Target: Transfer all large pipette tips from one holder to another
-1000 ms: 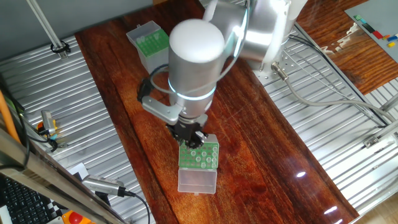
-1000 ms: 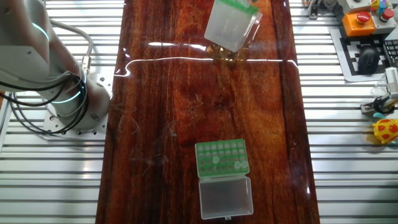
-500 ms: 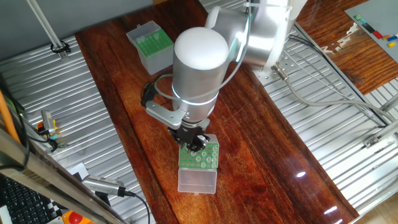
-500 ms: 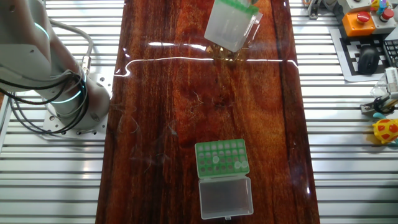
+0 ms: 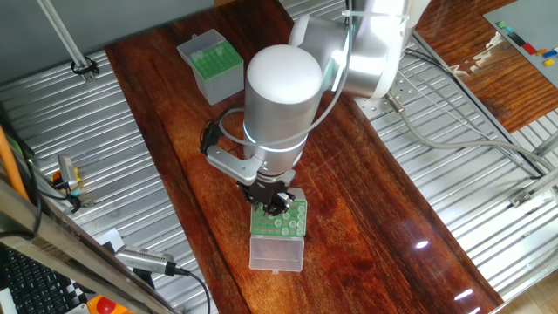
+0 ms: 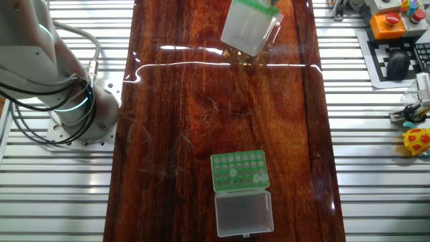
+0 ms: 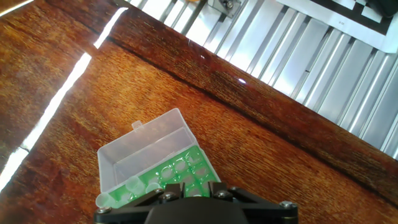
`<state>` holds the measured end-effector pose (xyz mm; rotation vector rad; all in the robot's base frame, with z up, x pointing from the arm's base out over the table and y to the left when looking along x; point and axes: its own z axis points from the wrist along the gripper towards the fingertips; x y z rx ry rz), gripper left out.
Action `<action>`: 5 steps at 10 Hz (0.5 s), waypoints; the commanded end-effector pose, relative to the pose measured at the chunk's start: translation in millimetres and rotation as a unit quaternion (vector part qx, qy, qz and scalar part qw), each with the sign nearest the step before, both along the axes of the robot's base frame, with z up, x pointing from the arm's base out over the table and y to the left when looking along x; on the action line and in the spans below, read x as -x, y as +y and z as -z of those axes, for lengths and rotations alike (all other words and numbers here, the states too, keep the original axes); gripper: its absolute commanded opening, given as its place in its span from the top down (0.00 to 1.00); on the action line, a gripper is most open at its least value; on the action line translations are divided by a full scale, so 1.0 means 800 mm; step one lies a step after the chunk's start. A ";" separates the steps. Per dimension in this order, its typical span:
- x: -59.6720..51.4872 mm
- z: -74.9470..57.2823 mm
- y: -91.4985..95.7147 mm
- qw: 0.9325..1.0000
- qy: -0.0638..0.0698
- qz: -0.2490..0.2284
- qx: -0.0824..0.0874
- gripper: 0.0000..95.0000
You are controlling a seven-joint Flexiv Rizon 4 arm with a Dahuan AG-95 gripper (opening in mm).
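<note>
The gripper hangs directly over the low green rack, whose clear lid lies folded open flat at the rack's 6 o'clock side in the other fixed view; whether the jaws are apart or together cannot be told. A few large pipette tips sit in the rack's holes (their count is unclear). The taller translucent box stands well apart toward 12 o'clock on the wooden table.
</note>
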<state>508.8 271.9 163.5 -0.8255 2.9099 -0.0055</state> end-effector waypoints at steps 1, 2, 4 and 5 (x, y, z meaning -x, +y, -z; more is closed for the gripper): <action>0.000 0.001 -0.001 1.000 0.000 0.001 0.002 1.00; 0.001 0.002 -0.001 1.000 0.000 0.000 0.003 1.00; 0.002 0.003 -0.002 1.000 0.000 -0.004 0.003 1.00; 0.002 0.003 -0.002 1.000 0.000 -0.004 0.003 1.00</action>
